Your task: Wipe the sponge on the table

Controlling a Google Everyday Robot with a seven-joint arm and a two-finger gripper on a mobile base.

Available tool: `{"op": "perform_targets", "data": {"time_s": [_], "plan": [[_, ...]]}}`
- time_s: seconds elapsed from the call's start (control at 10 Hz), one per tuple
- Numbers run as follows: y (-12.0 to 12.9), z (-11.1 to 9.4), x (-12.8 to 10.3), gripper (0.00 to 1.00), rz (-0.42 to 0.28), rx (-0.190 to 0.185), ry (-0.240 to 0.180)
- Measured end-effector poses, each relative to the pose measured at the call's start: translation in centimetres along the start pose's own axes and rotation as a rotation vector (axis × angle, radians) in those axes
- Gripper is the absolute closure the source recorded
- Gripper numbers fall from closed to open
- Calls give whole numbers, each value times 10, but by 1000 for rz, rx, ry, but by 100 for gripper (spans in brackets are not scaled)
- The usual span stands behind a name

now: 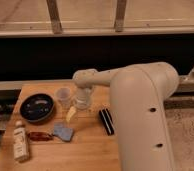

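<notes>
Roughly in the middle of the table (90,150), a touch toward its near edge, lies the sponge (63,132), a flat light-blue pad resting on the wood. Just beside it, at its 1 o'clock, the gripper (71,115) points down at the tabletop as a pale yellowish tip below the arm's (140,100) rounded white wrist; whether it is open or closed cannot be told, and nothing can be seen in its hold. The tip does not touch the sponge. At the sponge's 12 o'clock, behind the gripper, stands a clear cup (64,96), upright. At 10 o'clock sits a round black dish (36,107). A reddish-brown oblong object (38,136) lies just beside the sponge at 9 o'clock, and a white bottle (20,145) lies at 8 o'clock, near the table's left edge. At 3 o'clock, well apart from the sponge, lies a black block (106,121), close to the arm's large white body, which covers the table's right side.
</notes>
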Motion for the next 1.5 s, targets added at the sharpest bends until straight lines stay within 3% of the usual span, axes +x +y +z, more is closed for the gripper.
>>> {"op": "perform_targets", "data": {"time_s": [0.1, 0.4, 0.8, 1.1, 1.5], "plan": [[7, 13, -4, 20, -12, 9, 19], [13, 21, -5, 20, -25, 36, 39], [36, 20, -5, 20, -71, 54, 25], [57, 30, -6, 20, -109, 51, 31], [57, 48, -9, 20, -112, 36, 45]]}}
